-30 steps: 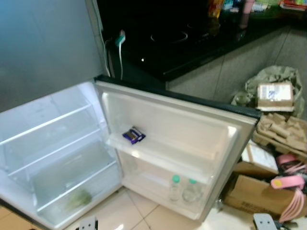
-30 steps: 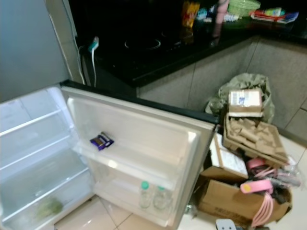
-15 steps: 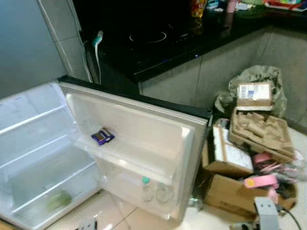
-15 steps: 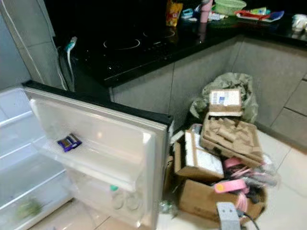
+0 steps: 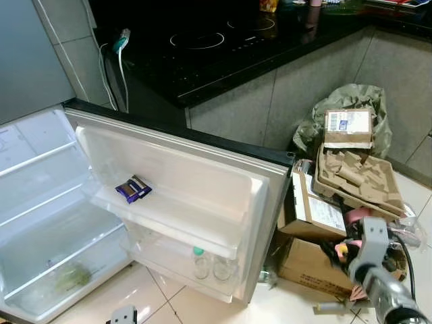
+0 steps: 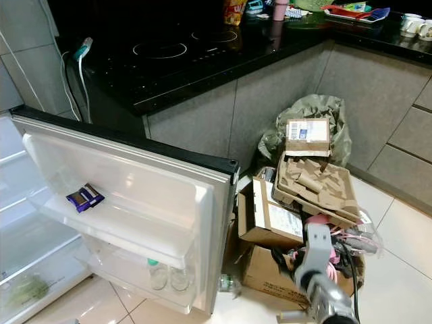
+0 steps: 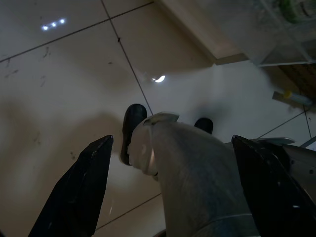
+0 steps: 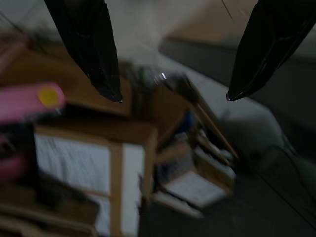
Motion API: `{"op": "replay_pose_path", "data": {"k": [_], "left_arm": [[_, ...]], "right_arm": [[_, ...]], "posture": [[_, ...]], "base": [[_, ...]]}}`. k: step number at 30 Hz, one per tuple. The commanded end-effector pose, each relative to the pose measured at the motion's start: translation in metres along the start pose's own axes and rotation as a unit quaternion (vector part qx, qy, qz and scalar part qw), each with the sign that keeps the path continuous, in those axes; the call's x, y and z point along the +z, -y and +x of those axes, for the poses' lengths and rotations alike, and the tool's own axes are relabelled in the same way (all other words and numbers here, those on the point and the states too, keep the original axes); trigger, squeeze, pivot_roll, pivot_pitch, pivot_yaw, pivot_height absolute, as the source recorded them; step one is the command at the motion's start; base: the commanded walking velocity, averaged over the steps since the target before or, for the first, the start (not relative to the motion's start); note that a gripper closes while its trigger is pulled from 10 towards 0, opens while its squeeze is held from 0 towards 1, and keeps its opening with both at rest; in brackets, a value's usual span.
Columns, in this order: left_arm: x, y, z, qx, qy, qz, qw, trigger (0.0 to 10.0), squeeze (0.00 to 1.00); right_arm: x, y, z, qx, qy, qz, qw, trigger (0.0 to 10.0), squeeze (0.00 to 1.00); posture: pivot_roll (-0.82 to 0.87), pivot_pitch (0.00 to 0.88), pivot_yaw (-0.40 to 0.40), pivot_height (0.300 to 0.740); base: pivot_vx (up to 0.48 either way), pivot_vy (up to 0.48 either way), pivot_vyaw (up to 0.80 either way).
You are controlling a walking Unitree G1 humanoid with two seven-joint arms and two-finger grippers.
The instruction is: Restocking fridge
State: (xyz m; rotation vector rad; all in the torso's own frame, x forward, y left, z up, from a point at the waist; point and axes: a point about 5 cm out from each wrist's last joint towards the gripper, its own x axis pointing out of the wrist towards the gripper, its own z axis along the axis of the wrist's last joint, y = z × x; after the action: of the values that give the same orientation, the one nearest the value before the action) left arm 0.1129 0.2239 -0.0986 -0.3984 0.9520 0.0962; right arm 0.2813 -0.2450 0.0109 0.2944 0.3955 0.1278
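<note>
Right claw (image 8: 170,54), fingers spread and empty, is now rising at lower right toward the boxes (image 5: 317,229); camera has panned right, fridge door (image 5: 182,182) standing open for stock.

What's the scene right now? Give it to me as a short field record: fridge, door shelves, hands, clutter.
fridge door: open
upper door shelf: purple packet
lower door shelf: two bottles
fridge bottom: green item
left hand: open, empty, above floor tiles
right hand: open, empty, facing cardboard boxes
right of fridge: boxes, egg trays, pink items
</note>
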Motion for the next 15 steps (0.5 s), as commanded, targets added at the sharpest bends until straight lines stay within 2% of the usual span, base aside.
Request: {"op": "replay_pose_path", "data": {"k": [1,3,6,8,11,15], "left_arm": [[-0.003,-0.004,-0.002,0.006,-0.01,0.005,1.0,10.0,0.0],[-0.005,-0.003,-0.002,0.003,-0.012,0.006,1.0,10.0,0.0],[-0.005,-0.003,-0.002,0.003,-0.013,0.006,1.0,10.0,0.0],[-0.006,-0.002,-0.002,0.001,-0.016,0.011,1.0,10.0,0.0],[-0.007,-0.001,-0.002,0.0,-0.019,0.016,1.0,10.0,0.0],[-0.008,-0.001,-0.002,-0.003,-0.02,0.017,1.0,10.0,0.0]], "right_arm": [[0.008,-0.006,0.003,0.041,0.023,0.03,0.998,10.0,0.0],[0.014,-0.013,0.006,0.086,0.031,0.043,0.995,10.0,0.0],[0.015,-0.015,0.007,0.106,0.031,0.046,0.993,10.0,0.0],[0.014,-0.026,0.007,0.182,0.021,0.058,0.981,10.0,0.0],[0.013,-0.03,0.006,0.216,0.015,0.062,0.974,10.0,0.0],[-0.004,-0.049,-0.002,0.352,-0.041,0.056,0.933,10.0,0.0]], "posture": [[-0.07,0.0,-0.014,0.74],[-0.07,0.0,-0.015,0.74],[-0.07,0.0,-0.017,0.74],[-0.08,0.0,-0.018,0.74],[-0.08,0.0,-0.018,0.74],[-0.07,0.0,-0.019,0.74]], "base": [[0.0,0.0,0.0],[0.0,0.0,0.0],[0.0,0.0,0.0],[0.0,0.0,0.0],[0.0,0.0,0.0],[0.0,0.0,0.0]]}}
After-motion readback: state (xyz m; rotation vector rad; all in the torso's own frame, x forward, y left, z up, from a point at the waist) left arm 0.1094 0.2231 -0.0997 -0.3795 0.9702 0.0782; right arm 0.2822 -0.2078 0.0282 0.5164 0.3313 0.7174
